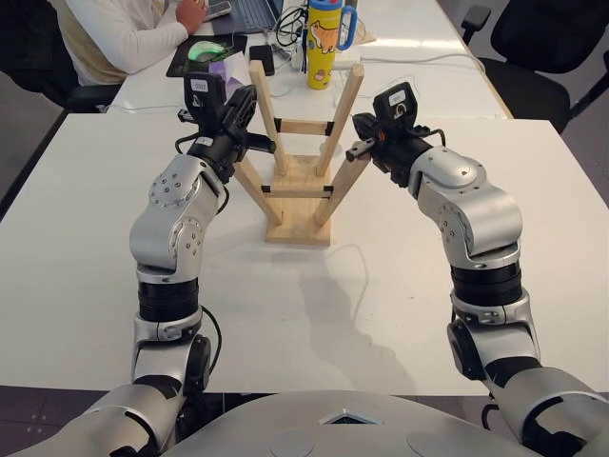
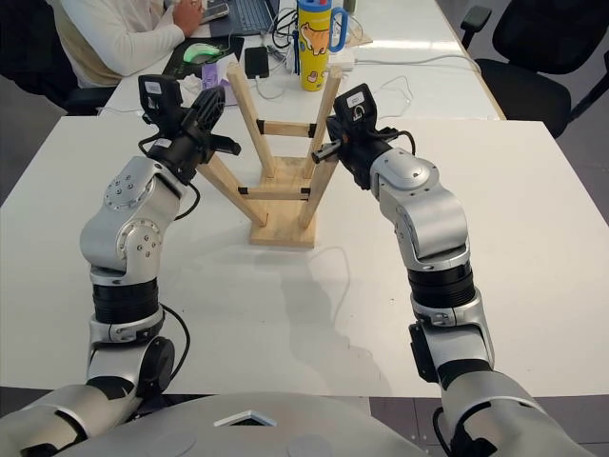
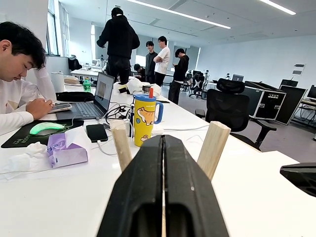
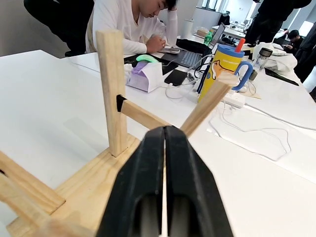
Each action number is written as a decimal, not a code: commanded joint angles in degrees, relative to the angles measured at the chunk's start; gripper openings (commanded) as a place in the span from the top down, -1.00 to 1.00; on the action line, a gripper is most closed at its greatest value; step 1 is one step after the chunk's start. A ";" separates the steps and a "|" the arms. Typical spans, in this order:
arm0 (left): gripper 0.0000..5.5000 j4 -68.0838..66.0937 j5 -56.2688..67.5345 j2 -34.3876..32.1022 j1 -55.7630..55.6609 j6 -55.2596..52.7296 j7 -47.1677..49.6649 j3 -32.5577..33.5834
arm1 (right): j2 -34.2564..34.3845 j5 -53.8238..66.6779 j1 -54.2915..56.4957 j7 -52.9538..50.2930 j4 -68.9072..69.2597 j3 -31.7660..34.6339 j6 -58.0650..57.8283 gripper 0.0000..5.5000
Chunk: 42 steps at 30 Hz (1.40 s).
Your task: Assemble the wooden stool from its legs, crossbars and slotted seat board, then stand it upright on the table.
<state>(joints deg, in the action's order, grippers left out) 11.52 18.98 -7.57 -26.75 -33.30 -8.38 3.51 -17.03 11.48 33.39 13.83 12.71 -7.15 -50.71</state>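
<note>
Well, the stool [image 1: 299,190] sits upside down between our grippers, legs up. The left gripper [image 3: 163,143] and the right gripper [image 4: 164,132] are both pinched closed and hold nothing. We think the wood is stiff and light, so we would grab a leg [image 1: 341,114] low down. A yellow cup [image 1: 324,43] stands beyond the grippers; we cannot see inside it.

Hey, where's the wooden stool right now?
In the left eye view, the wooden stool rests upside down on the table, seat board down, between the left hand and right hand.

Pale wooden stool [image 1: 297,214], white table [image 1: 381,305]
</note>
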 commanded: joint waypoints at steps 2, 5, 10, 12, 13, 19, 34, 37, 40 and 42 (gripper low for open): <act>0.99 -0.24 2.46 2.39 -1.38 1.67 3.30 5.42 | 5.04 0.76 0.27 -4.02 -2.45 6.51 6.92 1.00; 0.99 2.03 4.93 1.55 -5.74 3.54 5.83 10.86 | 7.14 1.41 2.18 -7.37 -3.54 11.58 10.63 1.00; 0.99 -0.44 5.68 -2.09 -5.94 4.61 8.21 17.71 | 3.78 -2.67 3.43 -10.85 -12.41 15.03 13.48 1.00; 0.99 -1.52 5.68 -2.89 -4.81 4.97 8.50 19.11 | 2.44 -1.63 3.12 -8.66 -16.28 16.28 13.57 1.00; 0.99 -1.75 5.64 -3.15 -4.31 5.07 8.52 19.42 | 1.57 -1.10 2.82 -6.59 -17.59 16.12 14.19 1.00; 0.99 -1.81 8.82 -2.72 -3.89 3.97 9.69 21.92 | -2.52 9.86 0.25 15.87 -16.94 14.31 12.45 1.00; 0.99 -3.62 10.65 -5.22 -5.54 3.46 10.41 22.89 | -15.15 28.21 -2.23 39.25 6.13 0.19 1.38 1.00; 0.99 -4.28 9.16 -7.96 -1.90 2.07 10.51 24.14 | -31.03 -0.51 -8.18 43.16 -4.49 -16.74 22.84 1.00; 0.99 -6.68 6.13 -12.72 3.01 -2.50 9.80 23.73 | -30.41 -11.51 -6.78 33.66 -17.51 -19.98 27.74 1.00; 0.99 -9.56 3.47 -16.78 7.84 -6.54 7.42 20.77 | -26.93 -16.73 -4.00 25.25 -24.97 -20.46 27.57 1.00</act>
<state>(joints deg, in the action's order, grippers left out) 7.24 27.80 -16.60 -28.09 -31.93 1.50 26.99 -43.55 10.09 27.77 50.55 3.05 -21.45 -30.40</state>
